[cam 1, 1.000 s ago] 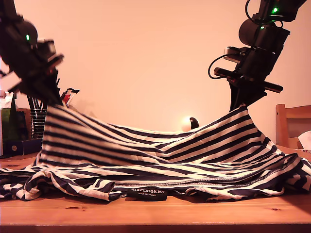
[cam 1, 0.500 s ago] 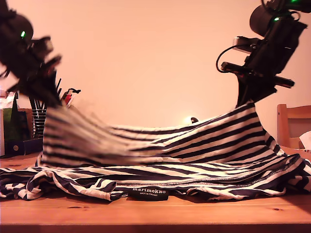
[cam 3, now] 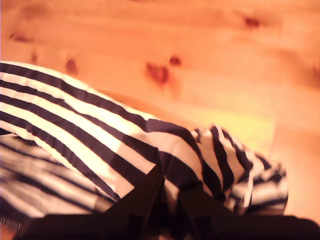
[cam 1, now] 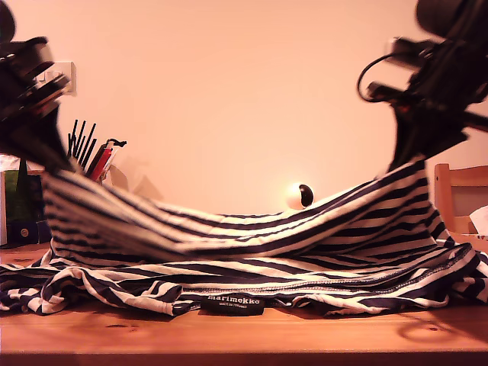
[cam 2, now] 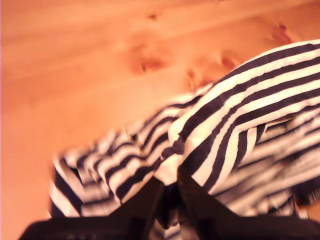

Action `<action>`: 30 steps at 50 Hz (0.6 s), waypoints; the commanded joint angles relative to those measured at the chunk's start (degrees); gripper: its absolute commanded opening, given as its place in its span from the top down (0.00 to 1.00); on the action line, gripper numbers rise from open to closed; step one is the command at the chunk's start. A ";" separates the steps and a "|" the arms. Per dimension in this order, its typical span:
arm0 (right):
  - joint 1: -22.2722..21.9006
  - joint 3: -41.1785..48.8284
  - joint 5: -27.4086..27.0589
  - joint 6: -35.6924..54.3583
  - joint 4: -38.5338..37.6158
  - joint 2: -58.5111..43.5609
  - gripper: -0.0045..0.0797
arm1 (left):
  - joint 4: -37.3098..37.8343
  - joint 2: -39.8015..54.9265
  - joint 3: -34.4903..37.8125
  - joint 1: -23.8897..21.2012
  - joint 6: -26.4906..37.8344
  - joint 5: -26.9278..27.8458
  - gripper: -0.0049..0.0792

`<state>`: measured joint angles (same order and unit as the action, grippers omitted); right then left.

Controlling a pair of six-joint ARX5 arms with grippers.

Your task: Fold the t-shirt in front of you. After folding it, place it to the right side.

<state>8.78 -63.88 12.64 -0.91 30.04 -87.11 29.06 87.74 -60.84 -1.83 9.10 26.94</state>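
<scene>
The desk [cam 1: 244,335] carries most of the t-shirt [cam 1: 252,244], bunched along its near edge. The shirt's long axis runs from 9 to 3 o'clock in the exterior view. Its far edge is lifted and sags between one arm [cam 1: 30,99] at 10 o'clock and another [cam 1: 435,91] at 2 o'clock. I cannot tell which arm is which. My first gripper [cam 2: 170,200] has its jaws pinched closed on striped fabric, and so does my second gripper [cam 3: 170,200]. The neckband label [cam 1: 234,303] sits at 6 o'clock, so I judge the fold must travel that way, both arms together.
</scene>
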 commanded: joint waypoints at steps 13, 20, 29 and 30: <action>0.26 11.74 -0.24 -0.90 -1.27 3.98 0.96 | -0.31 -2.73 9.75 0.20 -1.62 -0.42 0.97; 0.26 14.23 -0.28 -2.12 -1.09 4.52 0.96 | 1.33 -3.58 10.80 0.22 -1.66 -1.57 0.97; 0.26 15.91 -1.25 -2.12 -0.46 4.59 0.96 | 3.89 -3.83 10.80 0.22 -1.57 -5.11 0.97; 0.26 16.04 -1.31 -2.10 -0.42 4.59 0.96 | 4.17 -3.83 10.80 0.22 -1.57 -5.25 0.97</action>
<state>8.78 -49.78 11.55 -2.96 29.54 -83.37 32.73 84.25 -50.94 -1.85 7.66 22.26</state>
